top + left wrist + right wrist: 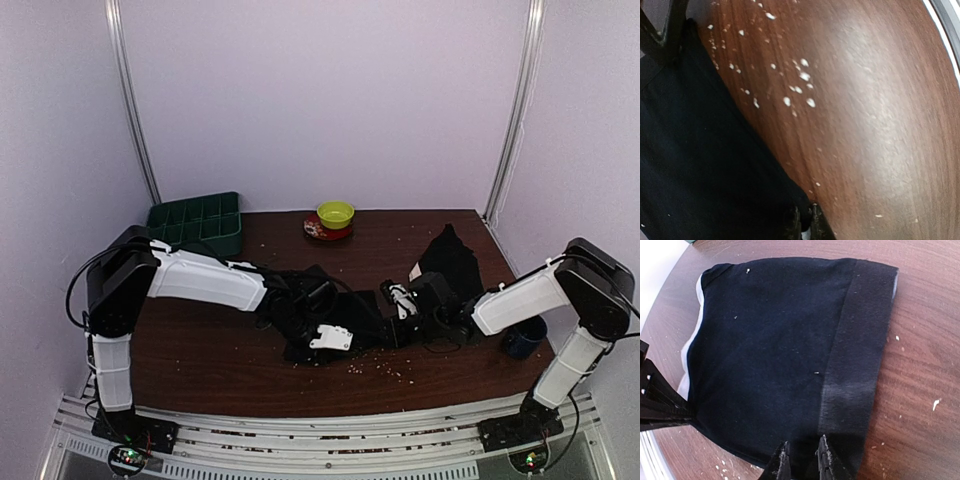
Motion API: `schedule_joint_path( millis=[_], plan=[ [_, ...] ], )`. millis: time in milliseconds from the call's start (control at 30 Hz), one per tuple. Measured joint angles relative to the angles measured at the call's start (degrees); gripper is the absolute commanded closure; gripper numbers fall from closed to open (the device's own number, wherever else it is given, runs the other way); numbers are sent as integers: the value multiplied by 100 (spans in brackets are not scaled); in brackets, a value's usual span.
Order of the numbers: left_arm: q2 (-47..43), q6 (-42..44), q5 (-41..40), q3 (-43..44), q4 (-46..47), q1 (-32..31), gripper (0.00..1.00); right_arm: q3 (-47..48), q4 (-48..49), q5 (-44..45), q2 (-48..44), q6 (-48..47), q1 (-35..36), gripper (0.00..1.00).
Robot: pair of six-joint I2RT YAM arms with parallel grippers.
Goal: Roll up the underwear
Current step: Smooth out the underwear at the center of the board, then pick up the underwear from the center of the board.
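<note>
Left wrist view: left gripper (pixel 806 226) is pinched shut on the underwear (pixel 700 165) edge, and right gripper (pixel 801 460), nearly closed, nips its hem. Such thin holds may slip, bunching the roll

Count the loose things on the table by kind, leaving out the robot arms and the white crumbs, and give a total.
black underwear: 2
green compartment tray: 1
yellow-green bowl: 1
red saucer under the bowl: 1
dark cup: 1
Total: 6
</note>
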Motion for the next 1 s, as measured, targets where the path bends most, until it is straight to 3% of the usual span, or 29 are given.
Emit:
schedule_joint_path(
  millis=[167,267,633,1000],
  plan=[
    [-212,153,-9,-256,-83,0,43,-48,-63,-17,-79,-39,0,77],
    [-254,170,-33,-256,-229,0,29,-55,-68,-138,-142,-98,15,73],
    [-1056,173,-273,-914,177,0,32,-599,101,-343,-1832,-361,59,66],
    [-1099,223,-660,-1488,909,-13,38,-739,173,-339,-2050,-372,59,65]
  ],
)
